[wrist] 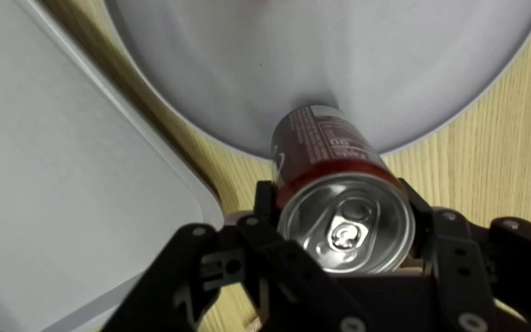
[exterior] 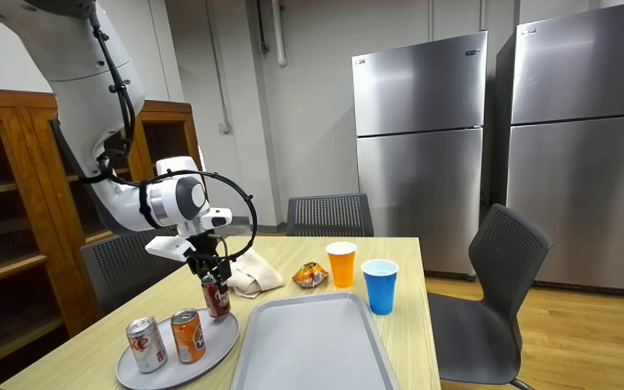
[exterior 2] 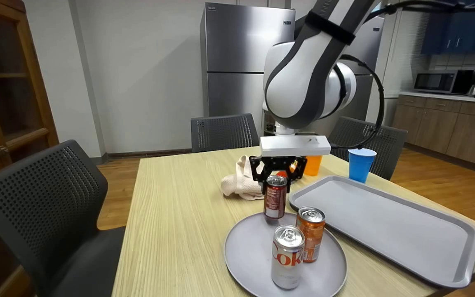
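A dark red soda can [exterior: 217,301] stands at the far edge of a round grey plate [exterior: 220,340], seen in both exterior views. My gripper [exterior 2: 276,189] comes down over its top and is shut on it, one black finger on each side. In the wrist view the can [wrist: 325,138] leans up between the fingers [wrist: 263,199], its silver lid close to the palm. Whether its base rests on the plate or hangs just above, I cannot tell. On the same plate are an orange can [exterior 2: 312,235] and a silver Coke can [exterior 2: 287,264], both upright.
A grey rectangular tray [exterior: 312,341] lies right beside the plate. Beyond it are a blue cup [exterior: 381,290], an orange cup [exterior: 341,265] and a shiny orange snack wrapper [exterior: 310,275]. A beige cloth [exterior 2: 243,179] lies behind the gripper. Dark chairs [exterior 2: 225,132] surround the table.
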Tool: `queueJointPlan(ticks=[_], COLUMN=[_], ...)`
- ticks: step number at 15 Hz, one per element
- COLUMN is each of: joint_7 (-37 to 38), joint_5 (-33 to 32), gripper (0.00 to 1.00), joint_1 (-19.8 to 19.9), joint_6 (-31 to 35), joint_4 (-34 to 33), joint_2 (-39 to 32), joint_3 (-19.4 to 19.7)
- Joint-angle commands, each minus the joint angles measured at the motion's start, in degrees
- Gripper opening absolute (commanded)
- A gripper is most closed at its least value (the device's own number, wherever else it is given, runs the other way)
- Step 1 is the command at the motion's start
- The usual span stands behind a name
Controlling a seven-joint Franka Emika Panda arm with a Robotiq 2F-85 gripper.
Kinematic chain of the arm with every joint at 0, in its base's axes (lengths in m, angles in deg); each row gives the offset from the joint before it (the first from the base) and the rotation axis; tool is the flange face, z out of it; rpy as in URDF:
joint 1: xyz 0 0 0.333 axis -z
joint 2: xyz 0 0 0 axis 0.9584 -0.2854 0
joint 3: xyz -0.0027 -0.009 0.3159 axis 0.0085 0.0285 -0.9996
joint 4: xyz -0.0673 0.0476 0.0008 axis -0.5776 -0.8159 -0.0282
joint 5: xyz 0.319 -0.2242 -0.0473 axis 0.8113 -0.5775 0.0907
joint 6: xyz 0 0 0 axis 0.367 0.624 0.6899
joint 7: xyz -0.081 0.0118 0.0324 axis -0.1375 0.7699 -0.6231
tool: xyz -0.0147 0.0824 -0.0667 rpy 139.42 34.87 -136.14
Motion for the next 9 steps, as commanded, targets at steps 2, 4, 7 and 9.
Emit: queueJointPlan(ticks=[2,4,7,9], joint_7=[-2.52,-3.64,-5.78,-7.46], joint_5=[-0.78,-0.76,-0.68,-0.32], gripper=[0.38,0.38,0.38,0.38], joint_1=[0.29,0.87,2.13,3.22], joint_6=[1.88,1.96,2.21,2.44], joint_4=[2.47,2.97,4.15,4.76], joint_2=[4.20,4.92,5.89,6.35], joint_3=[2.16,2.95,4.28,4.83])
